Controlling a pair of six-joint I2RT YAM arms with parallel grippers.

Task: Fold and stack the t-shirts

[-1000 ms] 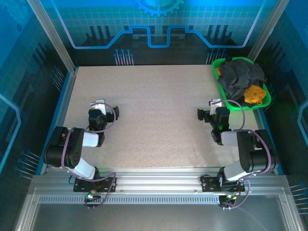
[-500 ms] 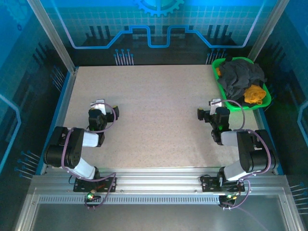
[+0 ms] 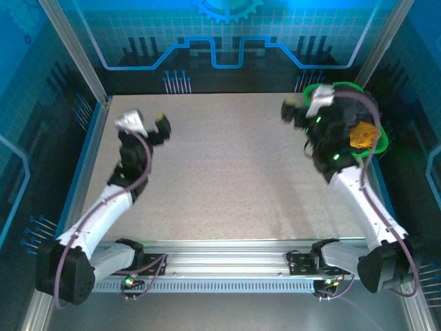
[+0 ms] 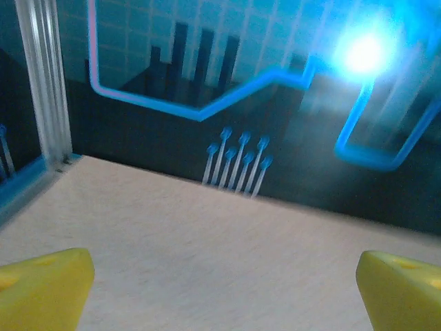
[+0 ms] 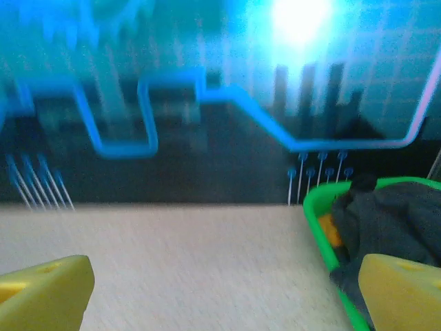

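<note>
T-shirts (image 5: 386, 214) lie bundled in the green basket (image 5: 315, 205) at the upper right of the overhead view, the charcoal-grey shirt (image 5: 403, 227) heaped on top and the orange-yellow shirt (image 3: 363, 134) tucked against its side. The right gripper (image 3: 303, 107) hangs raised beside the basket's left rim, fingers (image 5: 48, 286) spread as wide as they go and holding nothing. The left gripper (image 3: 146, 124) is just as wide and empty over the upper left of the table (image 3: 227, 179). The step in hand looks like fetching the first shirt. It would go best if the right gripper swung over the heap, came down on a raised fold of grey cloth well inside the rim, and lifted straight up before carrying it to the bare table centre. The basket wall is the nearest obstacle to the fingers. The orange-yellow shirt may be tangled with the grey and drag out with it, and the light basket could tip or rise too. The frame post and back wall stand close at the upper right.
</note>
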